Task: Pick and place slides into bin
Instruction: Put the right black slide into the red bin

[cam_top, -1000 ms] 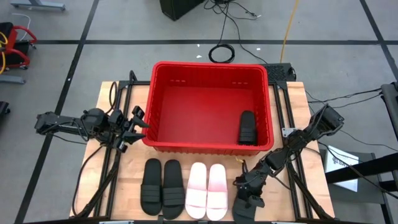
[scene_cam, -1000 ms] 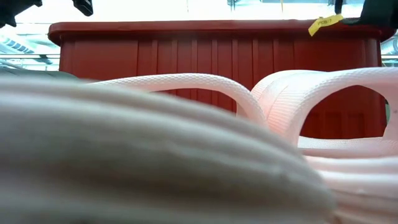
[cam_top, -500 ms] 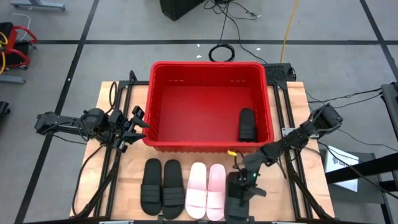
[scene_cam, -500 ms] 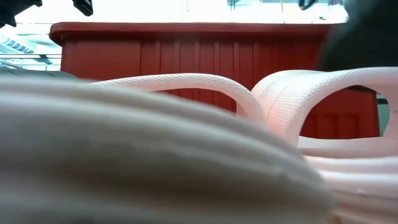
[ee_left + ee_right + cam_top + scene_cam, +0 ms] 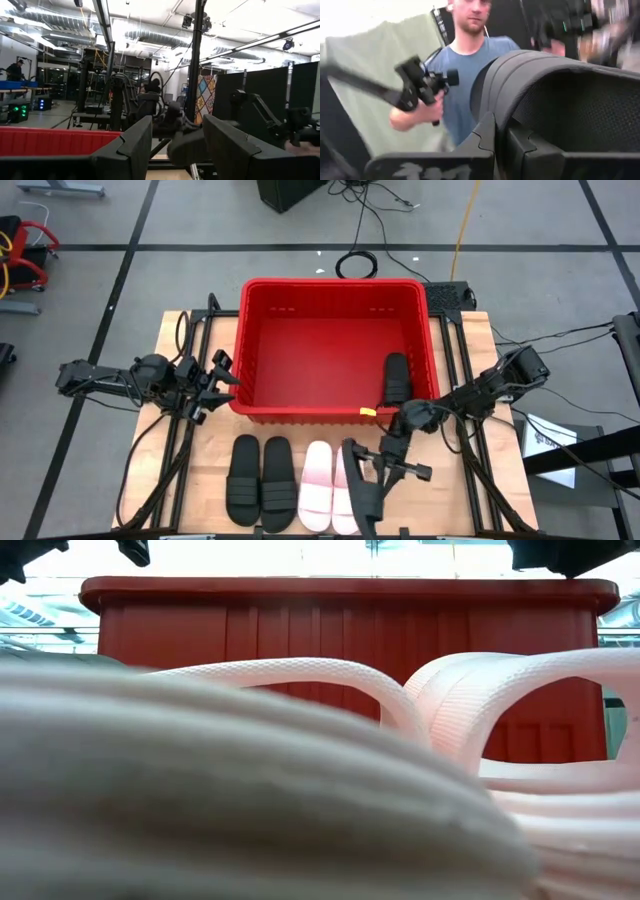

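The red bin (image 5: 335, 410) stands mid-table with one black slide (image 5: 397, 380) lying inside by its right wall. In front of it, two black slides (image 5: 260, 478) and two pale pink slides (image 5: 317, 485) rest sole-down on the wooden table. My right gripper (image 5: 388, 463) is shut on another black slide (image 5: 360, 492), which hangs on edge over the right pink slide. My left gripper (image 5: 215, 385) waits open beside the bin's left wall, fingers apart (image 5: 172, 145). In the low view the pink slides (image 5: 330, 675) fill the foreground before the bin (image 5: 350, 630). My right gripper pinches the black slide's ribbed strap (image 5: 506, 107) between its two fingers (image 5: 487, 137), at the strap's edge. The strap arches away beyond the fingertips. The slide (image 5: 360, 492) is lifted clear of the table, turned on edge, and hangs tilted beside the gripper.
Black frame rails (image 5: 470, 470) run along both table sides. A person in a blue shirt (image 5: 465, 75) stands beyond the table holding a handle device. A yellow tag (image 5: 368, 412) sits at the bin's near rim. Bare wood shows at the table's near right.
My right gripper has risen and swung toward the table's left and the bin, rolling its wrist, still shut on the black slide. The slide has left the table at the near right, turned from flat onto its edge, and now hangs over the right pink slide.
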You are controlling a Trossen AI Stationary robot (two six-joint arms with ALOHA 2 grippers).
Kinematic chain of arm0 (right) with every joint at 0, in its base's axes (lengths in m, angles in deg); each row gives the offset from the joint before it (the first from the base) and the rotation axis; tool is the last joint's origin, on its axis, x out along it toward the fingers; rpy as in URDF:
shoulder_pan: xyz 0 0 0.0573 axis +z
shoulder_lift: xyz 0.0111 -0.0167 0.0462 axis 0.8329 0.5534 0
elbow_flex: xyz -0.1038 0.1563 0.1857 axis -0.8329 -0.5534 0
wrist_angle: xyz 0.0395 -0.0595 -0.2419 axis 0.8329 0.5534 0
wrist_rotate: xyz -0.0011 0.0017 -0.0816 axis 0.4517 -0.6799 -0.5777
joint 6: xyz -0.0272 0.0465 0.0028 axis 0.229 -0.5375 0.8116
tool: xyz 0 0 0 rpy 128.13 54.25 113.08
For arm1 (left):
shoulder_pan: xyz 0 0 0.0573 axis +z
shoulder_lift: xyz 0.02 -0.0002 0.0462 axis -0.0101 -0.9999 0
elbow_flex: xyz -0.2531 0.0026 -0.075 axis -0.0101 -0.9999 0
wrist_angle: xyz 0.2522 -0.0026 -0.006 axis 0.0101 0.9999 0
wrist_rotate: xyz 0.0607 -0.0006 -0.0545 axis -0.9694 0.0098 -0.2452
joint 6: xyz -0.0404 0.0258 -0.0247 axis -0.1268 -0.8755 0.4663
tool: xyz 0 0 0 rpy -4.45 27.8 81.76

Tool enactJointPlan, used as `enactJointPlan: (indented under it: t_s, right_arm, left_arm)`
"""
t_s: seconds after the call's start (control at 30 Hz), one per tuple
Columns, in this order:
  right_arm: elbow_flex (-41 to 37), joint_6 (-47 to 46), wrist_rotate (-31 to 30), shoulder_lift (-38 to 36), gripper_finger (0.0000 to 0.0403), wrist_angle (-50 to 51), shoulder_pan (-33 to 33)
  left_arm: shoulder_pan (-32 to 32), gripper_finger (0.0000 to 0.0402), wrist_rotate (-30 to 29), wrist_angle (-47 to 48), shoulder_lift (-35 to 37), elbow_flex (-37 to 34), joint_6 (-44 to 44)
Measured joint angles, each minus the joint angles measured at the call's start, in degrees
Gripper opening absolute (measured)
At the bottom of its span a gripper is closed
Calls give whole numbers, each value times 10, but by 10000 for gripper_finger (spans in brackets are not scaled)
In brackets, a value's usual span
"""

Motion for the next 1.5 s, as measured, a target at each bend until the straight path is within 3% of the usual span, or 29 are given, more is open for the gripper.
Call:
enactJointPlan:
  t_s: [0.27,0.7,0.83,0.97,1.1,1.3,1.5]
  right_arm:
    - [16,271,-2,0,2,6,-22]
    - [64,428,-4,-13,2,29,-66]
    - [65,495,-99,-53,2,123,-80]
    - [65,578,-246,-121,2,260,-81]
    - [65,601,-330,-200,2,331,-82]
    - [65,654,-410,-282,2,369,-81]
    - [65,711,-562,-312,2,393,-81]
  left_arm:
    - [0,184,-10,1,-7,0,-2]
    - [0,184,-19,0,-16,0,-3]
    - [0,184,-7,-3,-16,0,-2]
    - [0,184,-4,-3,-16,0,3]
    - [0,184,-4,-2,-16,0,2]
    - [0,184,-4,0,-16,0,-1]
    - [0,184,-4,0,-16,0,-1]
